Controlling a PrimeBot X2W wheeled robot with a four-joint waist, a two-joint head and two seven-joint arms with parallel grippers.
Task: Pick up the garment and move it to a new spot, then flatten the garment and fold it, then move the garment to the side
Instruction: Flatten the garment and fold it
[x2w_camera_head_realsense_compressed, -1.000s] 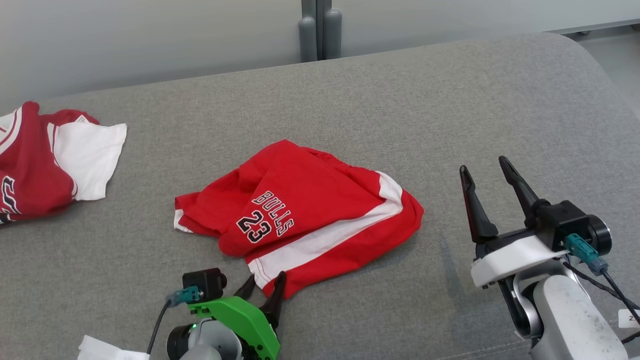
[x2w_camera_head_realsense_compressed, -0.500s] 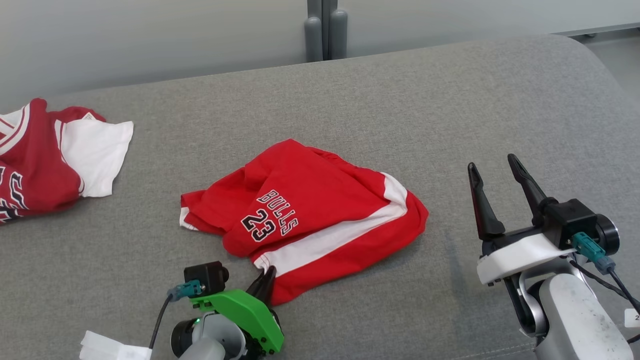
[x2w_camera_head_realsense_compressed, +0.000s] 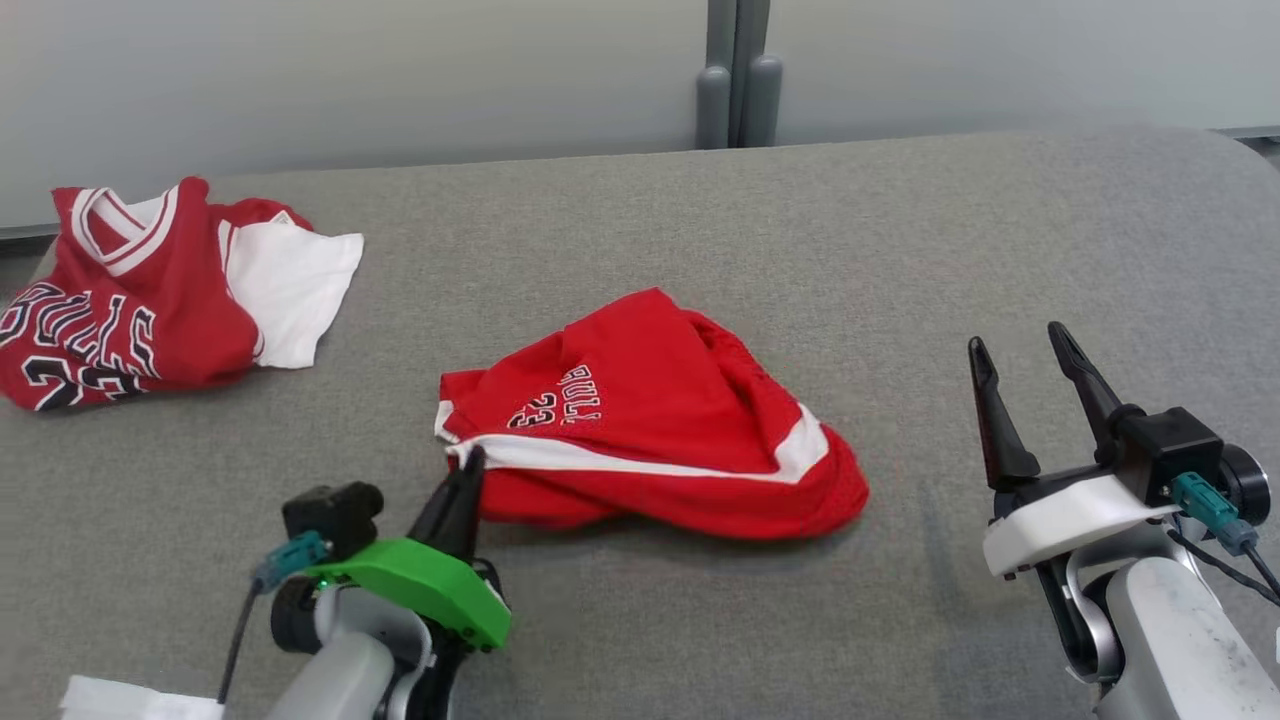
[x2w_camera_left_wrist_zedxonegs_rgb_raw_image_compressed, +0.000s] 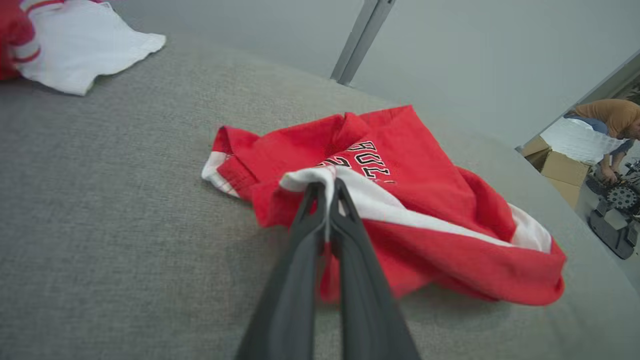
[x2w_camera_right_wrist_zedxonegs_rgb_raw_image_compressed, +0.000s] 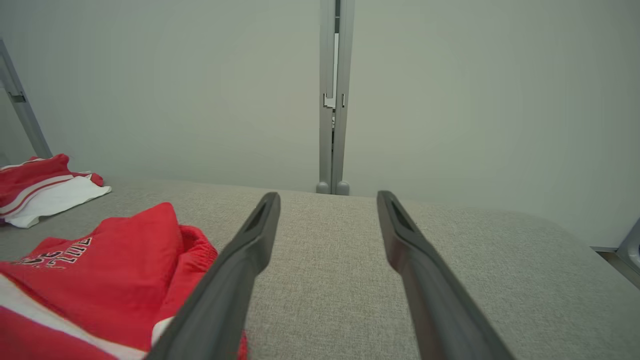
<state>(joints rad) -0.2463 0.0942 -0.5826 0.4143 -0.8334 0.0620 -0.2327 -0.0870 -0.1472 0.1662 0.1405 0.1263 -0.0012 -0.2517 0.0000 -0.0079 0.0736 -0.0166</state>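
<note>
The garment (x2w_camera_head_realsense_compressed: 680, 440) was red with a white stripe and black, white-edged lettering. The jersey (x2w_camera_head_realsense_compressed: 130, 300) was red too, with a white sleeve, a red-and-white striped collar and like lettering. The desk (x2w_camera_head_realsense_compressed: 900, 250) was flecked grey, the wall (x2w_camera_head_realsense_compressed: 400, 70) pale grey. The left tool (x2w_camera_head_realsense_compressed: 472, 456) was black and green, the right tool (x2w_camera_head_realsense_compressed: 1015, 337) black and white.

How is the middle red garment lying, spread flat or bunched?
Bunched, not flat: the red garment lies rumpled on the grey cushion, its white-striped hem pinched in the shut left gripper.
</note>
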